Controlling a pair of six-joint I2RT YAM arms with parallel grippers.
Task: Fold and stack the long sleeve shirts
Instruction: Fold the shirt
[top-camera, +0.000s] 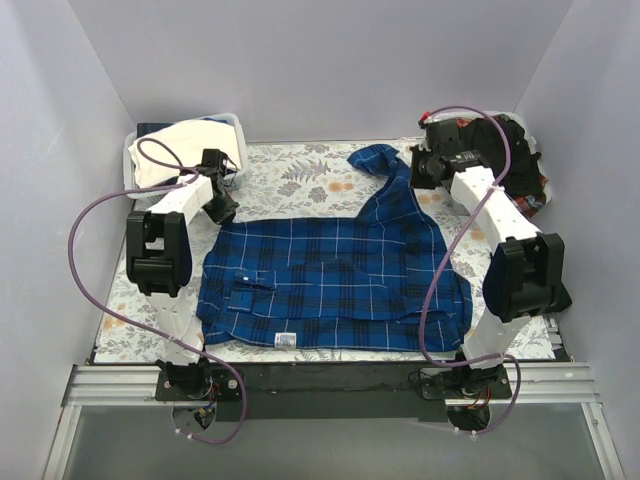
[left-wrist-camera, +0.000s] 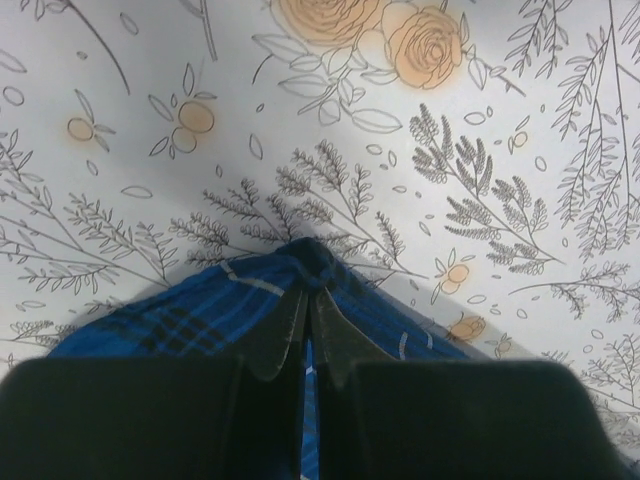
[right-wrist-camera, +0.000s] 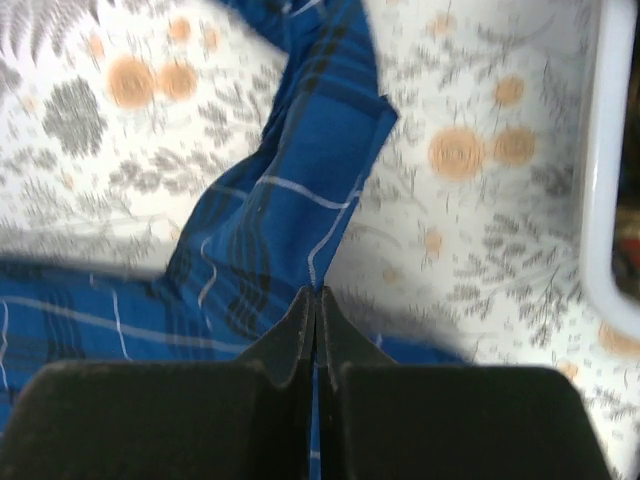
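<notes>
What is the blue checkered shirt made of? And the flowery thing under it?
The shirt looks like soft woven cloth, maybe cotton: it wrinkles and folds. The table cover looks like a smooth printed sheet, cloth or vinyl, hard to tell; it lies flat.

The top external camera sat high above and behind the near edge of the flowered worktop (top-camera: 300, 180). It looked down and forward from far enough back to take in the whole surface and the spread plaid shirt (top-camera: 330, 280). The left wrist camera rode just behind the left fingers (left-wrist-camera: 275, 335), very close to the cloth, and looked along them at the shirt's far left corner and the printed surface beyond. The right wrist camera looked likewise past the right fingers (right-wrist-camera: 290, 340), close over the sleeve, with the rim of a white basket (right-wrist-camera: 600, 200) at its right edge. All three views shared the shirt and the worktop; the two wrist views covered opposite ends of the shirt.
</notes>
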